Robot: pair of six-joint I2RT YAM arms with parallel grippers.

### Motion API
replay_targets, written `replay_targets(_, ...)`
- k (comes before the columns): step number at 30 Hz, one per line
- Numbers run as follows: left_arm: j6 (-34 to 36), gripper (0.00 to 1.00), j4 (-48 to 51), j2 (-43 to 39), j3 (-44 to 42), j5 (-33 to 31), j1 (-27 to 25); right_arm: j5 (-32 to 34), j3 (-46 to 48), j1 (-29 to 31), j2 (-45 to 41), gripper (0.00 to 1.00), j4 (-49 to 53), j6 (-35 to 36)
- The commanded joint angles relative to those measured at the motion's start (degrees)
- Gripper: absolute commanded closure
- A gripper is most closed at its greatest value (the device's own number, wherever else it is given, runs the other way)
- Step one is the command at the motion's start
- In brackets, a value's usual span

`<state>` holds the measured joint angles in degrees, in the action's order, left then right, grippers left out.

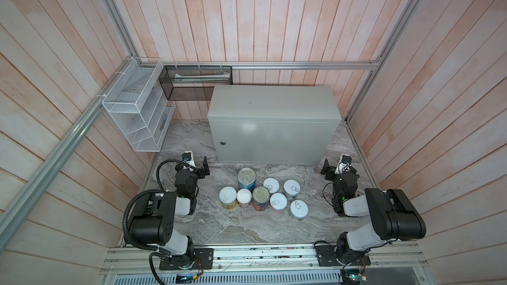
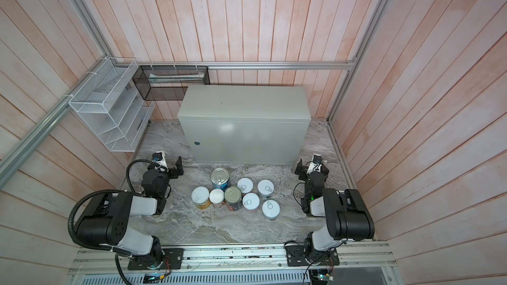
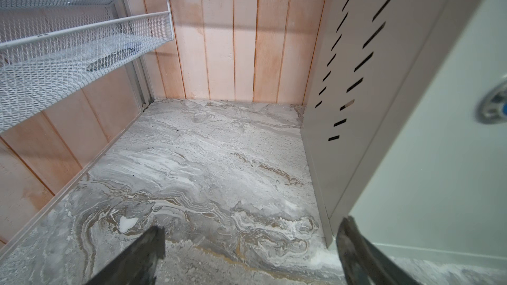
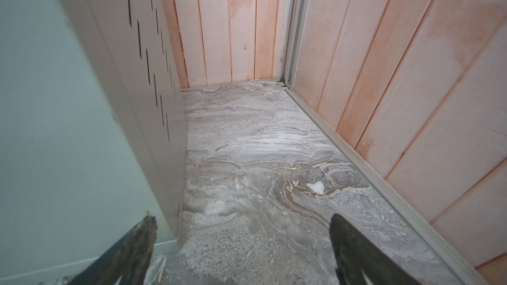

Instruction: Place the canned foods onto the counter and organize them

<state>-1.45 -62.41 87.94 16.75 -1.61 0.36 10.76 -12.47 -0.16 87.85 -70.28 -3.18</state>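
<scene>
Cans (image 1: 260, 196), cylindrical, on veined marble (image 1: 233, 228)

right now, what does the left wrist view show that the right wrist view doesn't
Only the left wrist view: the white wire-mesh shelf with a dark flat object on it, and the small round lock on the front of the grey-green metal box. Only the right wrist view: the box's opposite slotted end, with no shelf beside it. Both: the grey marble-patterned surface, pink plank walls, and an open, empty gripper: the left gripper and the right gripper.
</scene>
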Motion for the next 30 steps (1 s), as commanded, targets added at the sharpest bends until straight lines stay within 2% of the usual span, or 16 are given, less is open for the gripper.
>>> replay_targets(1, 1.0, 0.00, -1.0, 0.4, -0.1, 0.9, 0.0, -0.3, -0.9, -0.3, -0.8, 0.02, 0.0, 0.4)
replay_targets(20, 0.7, 0.00, -0.6, 0.3, 0.0, 2.4, 0.9, -0.3, -0.9, -0.2, -0.8, 0.03, -0.1, 0.5)
replay_targets(22, 0.0, 0.00, 0.9, -0.9, 0.6, -3.0, -0.1, 0.2, -0.3, 0.0, -1.6, 0.02, -1.6, 0.9)
replay_targets(24, -1.4, 0.00, 12.3, -4.7, 4.6, -9.2, -1.3, 2.6, -0.2, 1.1, -4.7, 0.02, 0.6, 1.7)
replay_targets(25, -4.1, 0.00, 20.7, -6.9, 7.5, -13.4, -1.7, 4.0, -0.8, 1.7, -6.4, 0.02, 2.9, 1.9)
replay_targets(26, -6.4, 0.00, 24.6, -8.1, 9.1, -16.1, -1.8, 5.6, -1.5, 2.4, -7.7, 0.02, 5.0, 2.1)
replay_targets(30, -11.6, 0.00, 29.1, -14.1, 8.1, -20.9, -2.9, 12.8, -5.0, 6.2, -13.6, 0.02, 13.9, 2.3)
